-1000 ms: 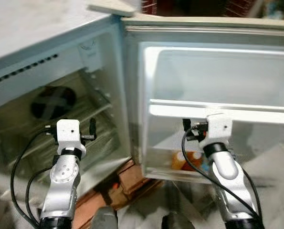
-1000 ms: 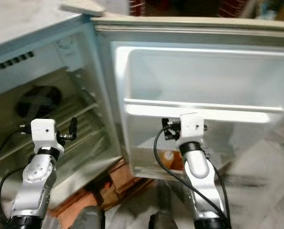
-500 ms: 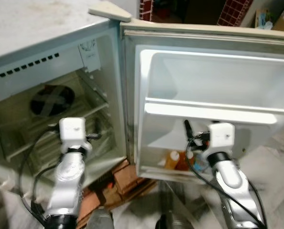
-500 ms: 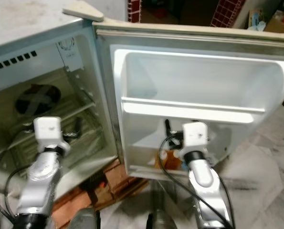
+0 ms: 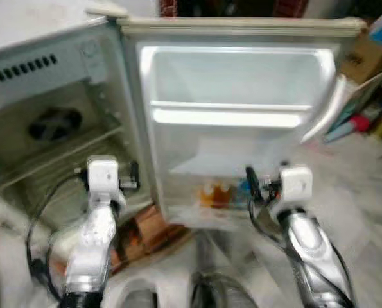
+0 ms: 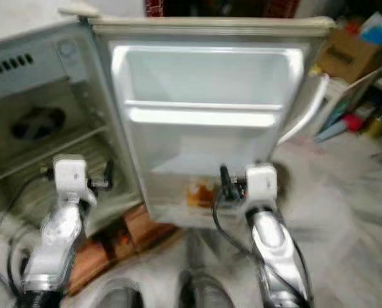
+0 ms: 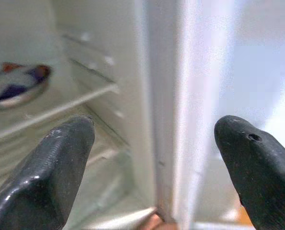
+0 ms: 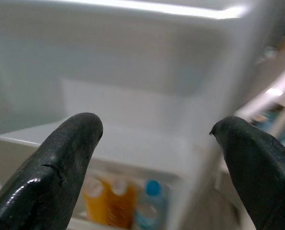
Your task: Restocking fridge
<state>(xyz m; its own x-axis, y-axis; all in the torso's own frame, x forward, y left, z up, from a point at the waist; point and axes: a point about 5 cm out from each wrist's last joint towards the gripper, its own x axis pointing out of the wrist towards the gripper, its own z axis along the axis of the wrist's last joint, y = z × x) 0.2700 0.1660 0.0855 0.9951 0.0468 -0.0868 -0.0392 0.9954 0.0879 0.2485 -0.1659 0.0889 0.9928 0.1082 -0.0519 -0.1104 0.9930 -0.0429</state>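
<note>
A small fridge (image 5: 56, 70) stands open, its door (image 5: 232, 77) swung wide. The bottom door shelf holds two orange bottles (image 5: 215, 192) and a blue-capped bottle (image 8: 149, 201). A dark round dish (image 5: 54, 123) rests on a wire shelf inside; in the left wrist view it is a patterned bowl (image 7: 17, 86). My left gripper (image 7: 154, 127) is open and empty, facing the cabinet edge by the hinge. My right gripper (image 8: 155, 124) is open and empty, facing the door shelves from a short way off. Both arms (image 5: 104, 186) (image 5: 295, 189) are raised in front of the fridge.
Bricks and boards (image 5: 146, 228) prop up the fridge's front corner. A cardboard box (image 5: 364, 54) and colourful clutter (image 5: 370, 122) lie at the right. A white curved bar (image 5: 325, 109) leans beside the door. The floor (image 5: 364, 192) is pale marble.
The whole picture has shifted: the fridge looks smaller and further left, and clutter at the right has come into view, so the camera moved. Both grippers stay open and empty.
</note>
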